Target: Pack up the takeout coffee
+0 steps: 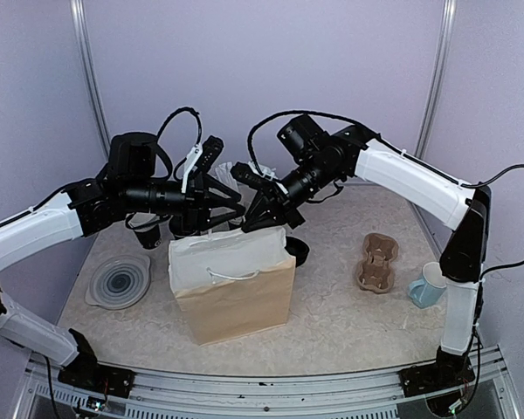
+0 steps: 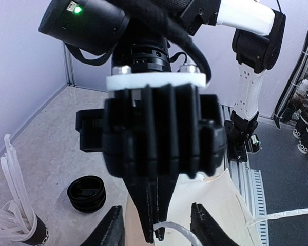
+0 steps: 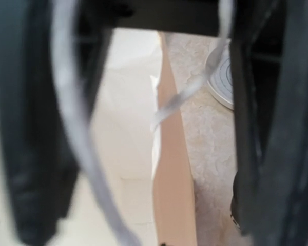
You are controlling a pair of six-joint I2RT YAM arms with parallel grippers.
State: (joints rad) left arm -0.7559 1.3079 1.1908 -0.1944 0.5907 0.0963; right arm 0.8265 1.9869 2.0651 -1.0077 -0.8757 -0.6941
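The takeout coffee stands at the left under the left arm. A brown paper bag [image 1: 236,292] with a white inside stands open in the middle of the table. Both grippers hang over its back rim. My left gripper [image 1: 230,203] is open and empty, and its fingers [image 2: 114,228] straddle the right gripper. My right gripper [image 1: 255,209] points down with its fingers together [image 2: 156,230], and the bag's white handle [image 2: 187,233] comes out at their tips. The right wrist view is blurred. It looks down along the bag's white inside [image 3: 118,154] and brown side [image 3: 174,200].
A black lid stack [image 1: 297,251] lies behind the bag's right corner [image 2: 86,192]. A black cup of white straws [image 2: 13,225] stands behind the bag. A grey plate [image 1: 120,281] is at the left. A cardboard cup carrier [image 1: 375,262] and a pale blue mug [image 1: 428,286] are at the right.
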